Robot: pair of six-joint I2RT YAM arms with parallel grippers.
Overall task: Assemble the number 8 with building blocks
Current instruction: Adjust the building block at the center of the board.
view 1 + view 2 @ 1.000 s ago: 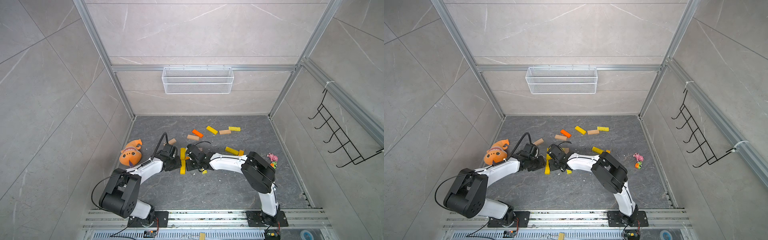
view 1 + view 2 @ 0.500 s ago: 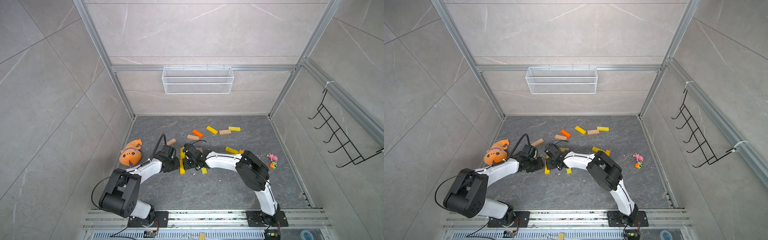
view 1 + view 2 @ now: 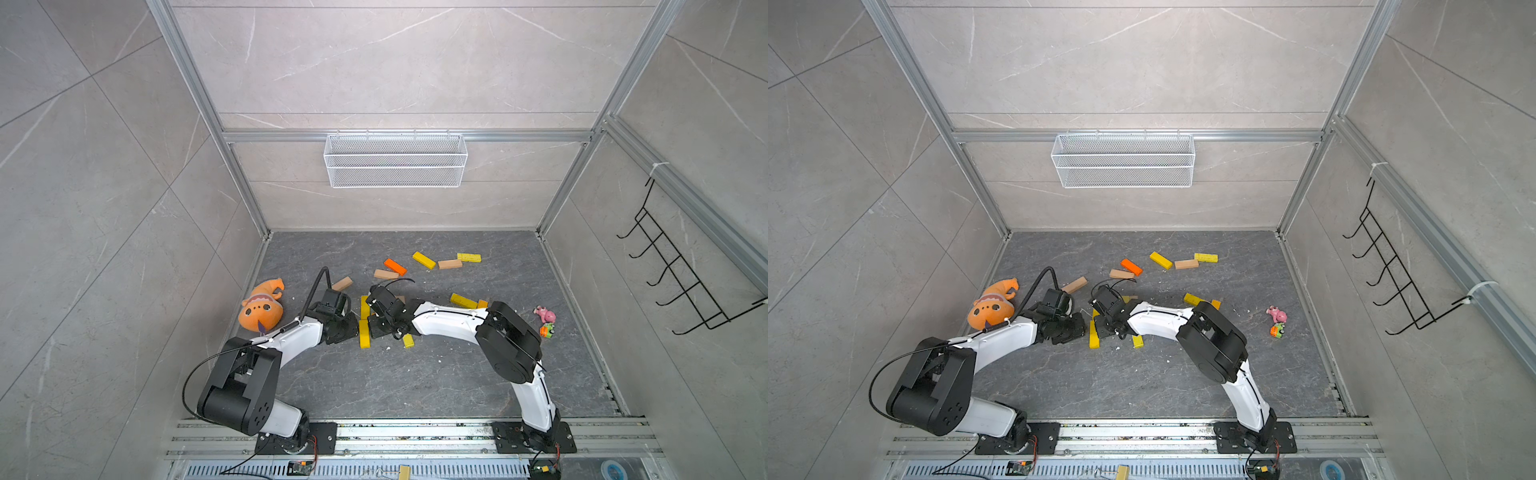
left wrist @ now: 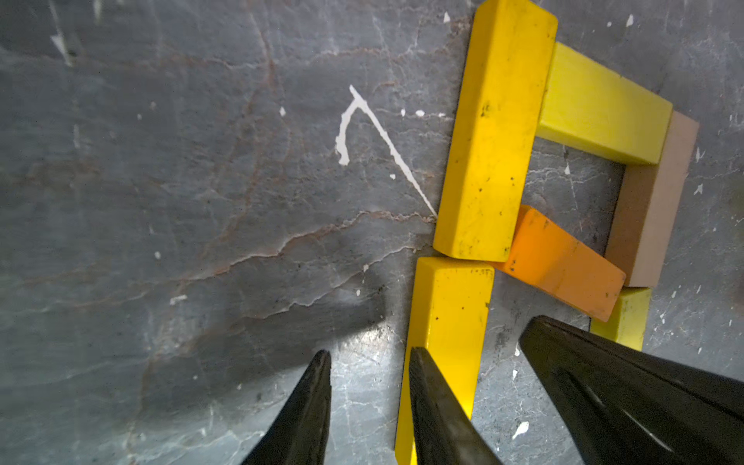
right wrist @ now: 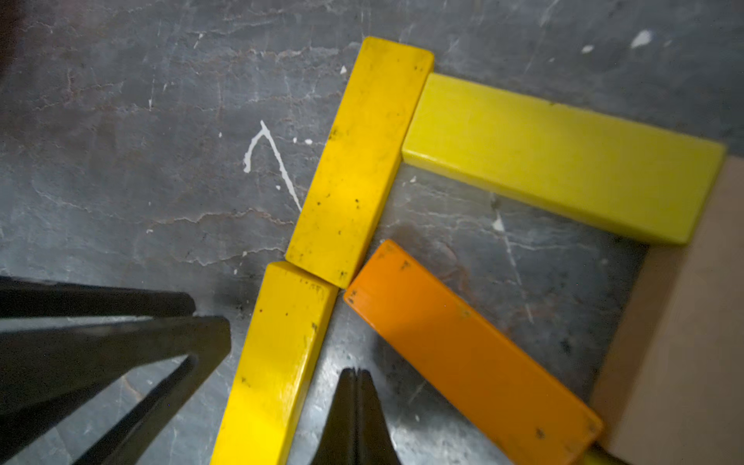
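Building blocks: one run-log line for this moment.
build: four-block loop formed | left pincer: slightly open, beside yellow block | right pincer: shut, empty, between it and orange block | loose blocks: farther back

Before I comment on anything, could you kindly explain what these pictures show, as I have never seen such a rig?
Two robot arms, the left arm and right arm, stand bolted at the near edge of a grey table. Both top views come from one camera head overhead; each close-up comes from a camera on an arm's wrist. Between the arms lies a part-built figure of coloured blocks: a yellow block, an orange block, a tan block and others. Loose blocks lie further back, with a plush toy and a small pink toy at the sides. Nothing is held: the left gripper is slightly open beside a block, the right gripper shut and empty.
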